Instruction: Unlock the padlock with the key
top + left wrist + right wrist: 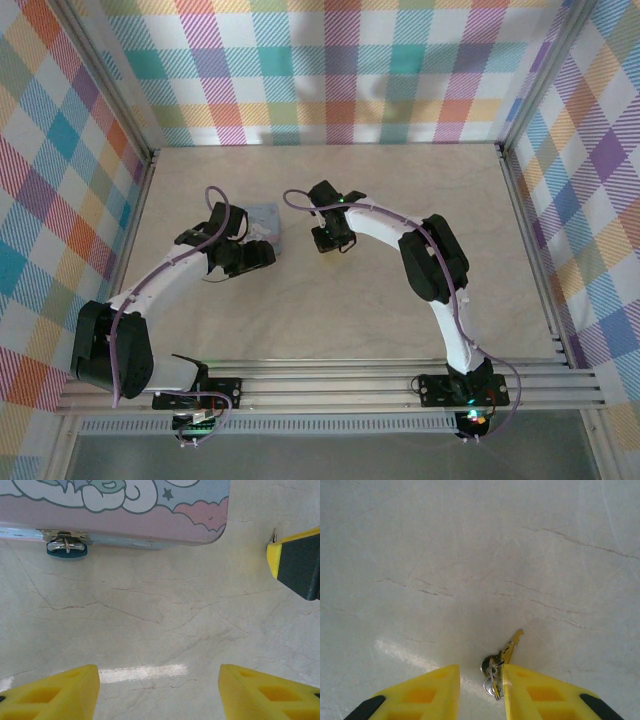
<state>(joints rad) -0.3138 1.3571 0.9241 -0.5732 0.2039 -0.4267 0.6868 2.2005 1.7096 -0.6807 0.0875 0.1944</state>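
the right claw (pixel 480 674) stands slightly apart around the head of the thin brassy metal key (pixel 513 644), which lies on the pale marbled worktop (pixel 470 555) pointing to one o'clock; it should centre on the head and pinch it flat before lifting. the left claw (pixel 158 674) hovers wide apart, with the tiny dark blue padlock (pixel 66 549) at ten o'clock, hanging from the pale blue cartoon-printed tin (pixel 150 515).

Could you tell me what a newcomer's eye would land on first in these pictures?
Bright plaid walls ring the table. A cartoon-printed tin lies on it, a small blue padlock hanging at its clasp. A small yellowish key pokes out from between the right gripper's yellow fingers.
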